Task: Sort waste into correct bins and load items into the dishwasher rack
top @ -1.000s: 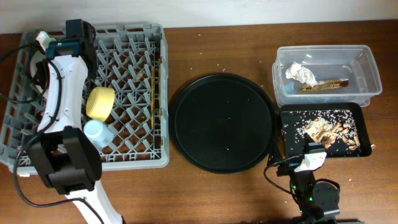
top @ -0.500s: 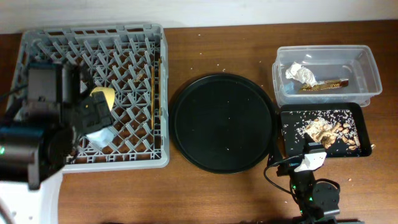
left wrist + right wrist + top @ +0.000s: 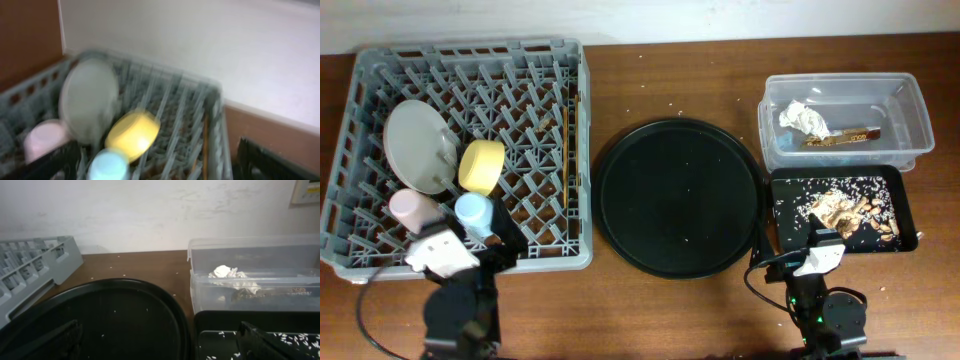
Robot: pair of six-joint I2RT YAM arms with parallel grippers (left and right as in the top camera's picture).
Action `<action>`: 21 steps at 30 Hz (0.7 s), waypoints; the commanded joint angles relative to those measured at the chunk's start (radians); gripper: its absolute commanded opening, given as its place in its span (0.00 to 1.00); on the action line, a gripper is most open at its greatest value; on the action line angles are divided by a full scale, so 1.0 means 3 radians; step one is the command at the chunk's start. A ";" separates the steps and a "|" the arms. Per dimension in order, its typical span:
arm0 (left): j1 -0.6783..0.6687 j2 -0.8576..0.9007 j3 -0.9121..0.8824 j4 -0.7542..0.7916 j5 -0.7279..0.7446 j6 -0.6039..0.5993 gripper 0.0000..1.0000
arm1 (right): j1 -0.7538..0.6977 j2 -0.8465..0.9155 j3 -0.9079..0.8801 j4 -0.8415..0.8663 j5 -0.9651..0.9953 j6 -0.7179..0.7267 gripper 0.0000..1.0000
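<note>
The grey dishwasher rack (image 3: pixel 535 70) fills the left of the table. In it stand a pale grey plate (image 3: pixel 415 145), a yellow bowl (image 3: pixel 481 165), a pink cup (image 3: pixel 408 205) and a light-blue cup (image 3: pixel 472 212), with the chopsticks (image 3: pixel 568 140) along its right side. My left gripper (image 3: pixel 160 172) is open and empty, drawn back at the rack's near edge and facing the blurred blue cup (image 3: pixel 107 165) and bowl (image 3: pixel 132 135). The clear bin (image 3: pixel 910 115) holds the napkin (image 3: pixel 803 117) and wrapper (image 3: pixel 845 137). Food scraps (image 3: pixel 845 208) lie in the black bin (image 3: pixel 900 195). My right gripper (image 3: pixel 160 350) is open and empty.
A large round black tray (image 3: pixel 680 197) lies between the rack and the bins, and its rim (image 3: pixel 150 287) runs just beside my right fingers. Crumbs dot the wooden table (image 3: pixel 670 70). My right arm sits still at the near table edge.
My left arm has pulled back from over the rack's far left to its near edge, uncovering the plate and pink cup. The right arm has not moved.
</note>
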 commanded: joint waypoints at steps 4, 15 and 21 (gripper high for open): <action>0.0404 -0.1152 -0.1456 0.0801 0.0365 0.0069 0.99 | -0.0010 -0.0023 -0.0024 -0.0010 0.0000 0.0022 0.98; 0.0443 -0.1152 -0.1581 0.0818 0.0276 0.0066 0.99 | -0.0010 -0.0023 -0.0024 -0.0010 0.0000 0.0022 0.99; 0.0443 -0.1152 -0.1581 0.0818 0.0276 0.0066 0.99 | -0.0010 -0.0023 -0.0024 -0.0010 0.0000 0.0022 0.98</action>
